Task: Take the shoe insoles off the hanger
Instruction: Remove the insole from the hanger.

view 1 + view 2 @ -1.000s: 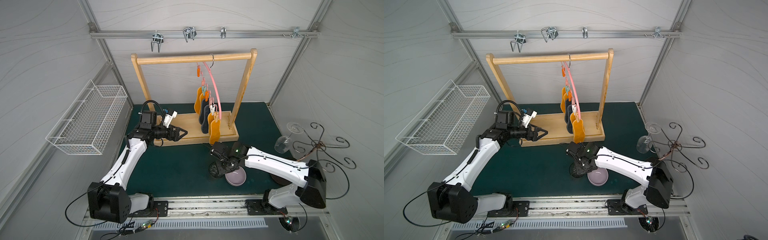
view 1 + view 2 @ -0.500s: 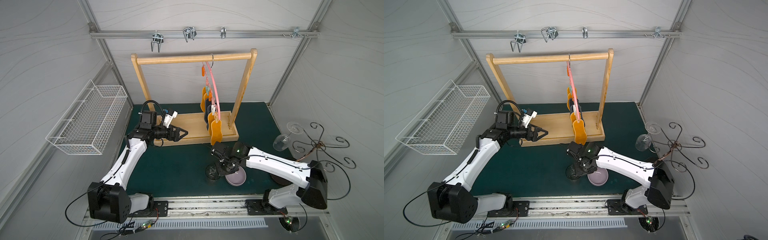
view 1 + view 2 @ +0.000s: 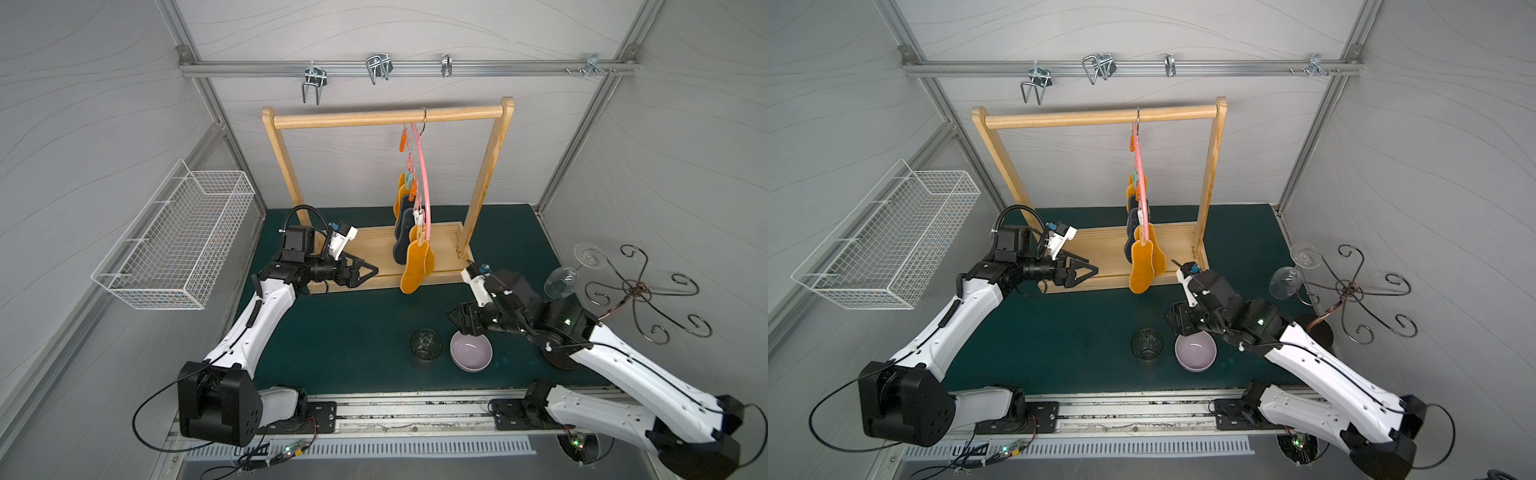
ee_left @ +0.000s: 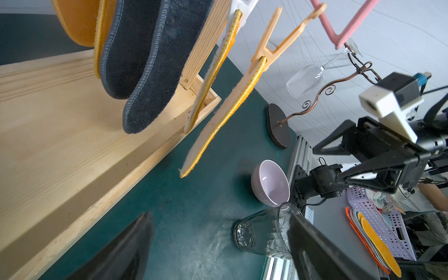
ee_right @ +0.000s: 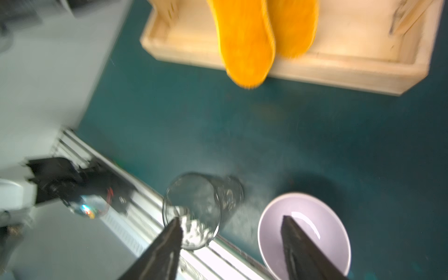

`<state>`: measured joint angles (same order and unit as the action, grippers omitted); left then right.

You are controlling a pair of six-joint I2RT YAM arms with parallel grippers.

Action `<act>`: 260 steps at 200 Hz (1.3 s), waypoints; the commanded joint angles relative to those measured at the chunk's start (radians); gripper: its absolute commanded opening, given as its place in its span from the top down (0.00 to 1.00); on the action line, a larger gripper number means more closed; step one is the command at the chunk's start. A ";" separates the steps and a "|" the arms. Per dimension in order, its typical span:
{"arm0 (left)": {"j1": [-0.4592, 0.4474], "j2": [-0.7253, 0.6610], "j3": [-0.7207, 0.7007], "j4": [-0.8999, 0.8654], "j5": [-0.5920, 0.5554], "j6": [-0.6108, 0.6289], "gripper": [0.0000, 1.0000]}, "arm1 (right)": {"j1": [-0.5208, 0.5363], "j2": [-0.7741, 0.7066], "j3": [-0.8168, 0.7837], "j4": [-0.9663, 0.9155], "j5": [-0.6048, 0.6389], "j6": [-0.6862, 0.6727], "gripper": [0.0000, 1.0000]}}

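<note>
Perhaps six fuzzy mustard-and-grey insoles [image 3: 415,266] on pink hanger [image 3: 424,174].

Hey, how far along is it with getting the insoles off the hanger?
Done: nothing yet; the insoles hang clipped to the hanger, none on the mat. In hand: nothing; left gripper open near the rack base, right gripper open by the glass and bowl. Left: unclipping every one.
</note>
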<state>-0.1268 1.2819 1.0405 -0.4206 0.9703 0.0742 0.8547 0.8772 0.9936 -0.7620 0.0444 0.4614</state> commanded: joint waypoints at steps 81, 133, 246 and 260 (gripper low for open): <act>0.001 0.013 -0.029 0.101 0.056 0.009 0.08 | -0.271 -0.120 -0.282 0.620 -0.296 -0.465 0.25; 0.002 0.022 -0.022 0.077 0.042 0.029 0.09 | -0.310 0.111 -0.200 0.746 -0.355 -0.592 0.24; 0.002 0.044 -0.011 0.036 0.057 0.068 0.10 | -0.339 0.490 -0.008 0.903 -0.557 -0.715 0.19; 0.001 0.048 -0.010 0.035 0.060 0.069 0.11 | -0.340 0.518 0.000 0.933 -0.594 -0.721 0.21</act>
<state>-0.1268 1.3205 1.0035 -0.3874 1.0039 0.1131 0.5209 1.3640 0.9653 0.0887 -0.4568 -0.2272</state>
